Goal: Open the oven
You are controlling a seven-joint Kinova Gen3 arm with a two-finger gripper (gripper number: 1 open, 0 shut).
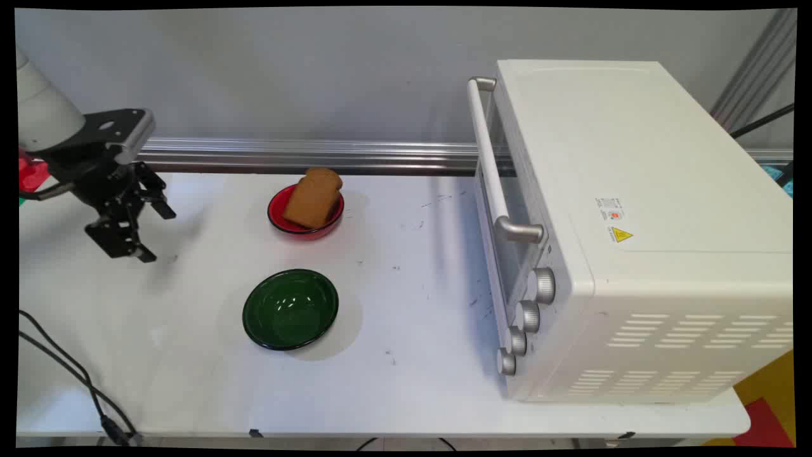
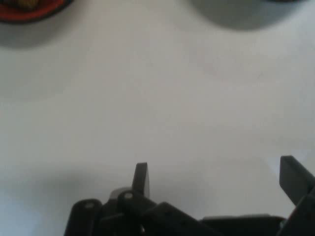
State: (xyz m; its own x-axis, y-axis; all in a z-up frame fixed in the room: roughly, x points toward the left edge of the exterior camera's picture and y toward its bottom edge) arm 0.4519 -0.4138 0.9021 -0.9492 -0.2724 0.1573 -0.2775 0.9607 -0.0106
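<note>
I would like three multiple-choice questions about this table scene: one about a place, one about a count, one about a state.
1. Where is the bread slice?
A. in the red bowl
B. in the green bowl
C. on the toaster oven

2. How many bowls stand on the table?
A. one
B. two
C. three

3. How is the gripper?
A. shut on the bread
B. open, holding nothing
C. shut on a bowl

Answers:
1 A, the slice leans inside the red one.
2 B, one red, one green.
3 B, its fingers stand apart over bare table.

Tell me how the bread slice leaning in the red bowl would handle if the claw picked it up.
The bread slice looks light and probably soft, so a squeeze may dent it. Propped against the red bowl rim, it would likely tip if nudged.
</note>
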